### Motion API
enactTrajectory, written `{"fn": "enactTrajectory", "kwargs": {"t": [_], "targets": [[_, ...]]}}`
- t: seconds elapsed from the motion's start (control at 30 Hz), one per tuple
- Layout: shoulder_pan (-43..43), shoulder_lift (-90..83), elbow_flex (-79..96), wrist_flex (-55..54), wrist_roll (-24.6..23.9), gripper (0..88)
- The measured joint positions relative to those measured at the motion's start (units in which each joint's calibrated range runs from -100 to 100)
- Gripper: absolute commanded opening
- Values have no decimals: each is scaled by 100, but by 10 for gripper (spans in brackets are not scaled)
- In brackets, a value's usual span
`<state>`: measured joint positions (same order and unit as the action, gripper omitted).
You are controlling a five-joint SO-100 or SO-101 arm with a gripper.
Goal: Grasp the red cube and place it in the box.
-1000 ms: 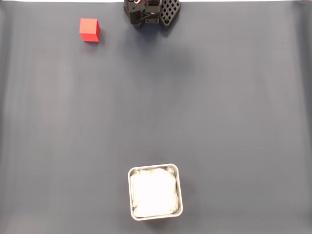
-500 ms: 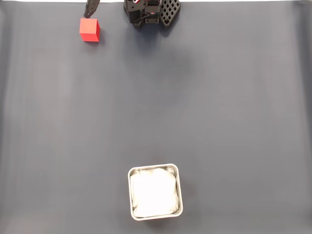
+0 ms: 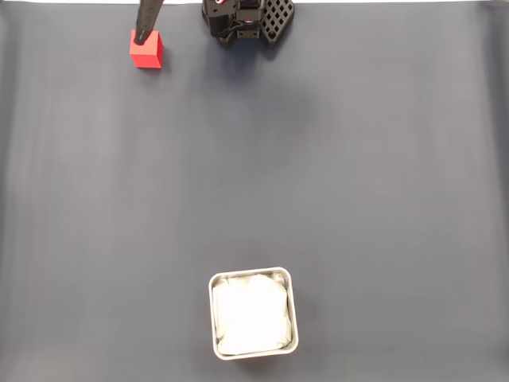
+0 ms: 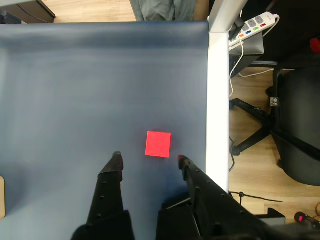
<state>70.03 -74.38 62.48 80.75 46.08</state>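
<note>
Dark blue matting (image 3: 334,175) covered the table, the red cube (image 4: 158,144) sat at its far left corner in the fixed view, well apart from the box (image 3: 253,313) at the near edge, and the gripper (image 4: 148,159) hung above with fingers spread wide, apparently lining up to straddle it.

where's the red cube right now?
The red cube sits at the top left of the fixed view, far from the box. In the wrist view it lies just ahead of the open gripper.

Arm (image 3: 246,20) cut by fixed view's top edge.
</note>
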Motion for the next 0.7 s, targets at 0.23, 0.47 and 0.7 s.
{"fn": "enactTrajectory", "kwargs": {"t": [0.23,0.47,0.7], "targets": [[15,0,335,-438,24,291],[22,17,750,-740,29,299],[22,-26,1049,-963,103,305]]}}
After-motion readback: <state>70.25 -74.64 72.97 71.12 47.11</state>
